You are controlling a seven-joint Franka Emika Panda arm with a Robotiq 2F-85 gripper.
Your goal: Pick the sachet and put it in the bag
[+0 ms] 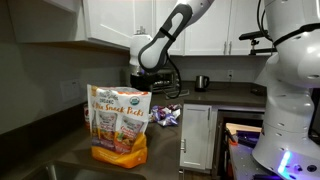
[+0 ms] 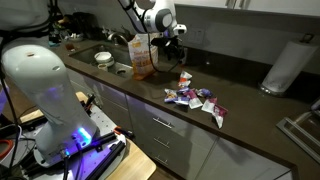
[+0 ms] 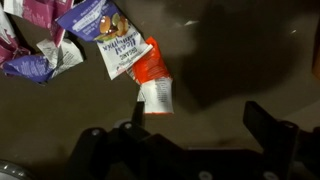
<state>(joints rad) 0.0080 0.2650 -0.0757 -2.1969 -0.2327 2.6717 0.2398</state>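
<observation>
The sachet (image 3: 152,75), a small flat red-orange packet with a white end, lies on the dark counter at the edge of a pile of packets. It also shows in an exterior view (image 2: 184,79). My gripper (image 3: 198,108) is open and empty above the counter. One fingertip sits well above the sachet's white end; it does not touch. The bag (image 1: 119,122), an upright pouch with a white top and orange bottom, stands on the counter. In both exterior views the gripper (image 2: 172,44) hangs close beside the bag (image 2: 142,56).
Several crinkly purple and white snack packets (image 2: 200,99) lie scattered on the counter (image 2: 250,110), and they also show in the wrist view (image 3: 60,35). A paper towel roll (image 2: 285,66) stands at the far end. A sink (image 2: 100,52) is beyond the bag. A kettle (image 1: 202,82) sits by the wall.
</observation>
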